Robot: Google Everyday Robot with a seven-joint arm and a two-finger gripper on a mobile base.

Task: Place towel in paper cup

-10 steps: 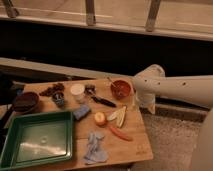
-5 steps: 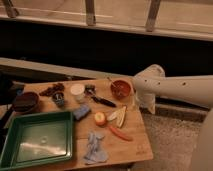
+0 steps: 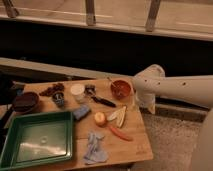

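Note:
The towel (image 3: 95, 149), a crumpled light blue-grey cloth, lies near the front edge of the wooden table (image 3: 140, 145). At the back middle of the table stands the paper cup (image 3: 77, 90), short and white with a pale round top. My white arm reaches in from the right. Its gripper (image 3: 145, 104) hangs open at the table's right edge, beside the orange bowl (image 3: 121, 88), far from both towel and cup. Nothing shows between its fingers.
A green tray (image 3: 37, 139) fills the front left. A dark blue block (image 3: 81, 112), a round fruit (image 3: 100, 118), a carrot (image 3: 120, 133), a black-handled tool (image 3: 102, 101), a small dark grey cup (image 3: 59, 99) and a dark bowl (image 3: 26, 101) are spread over the table.

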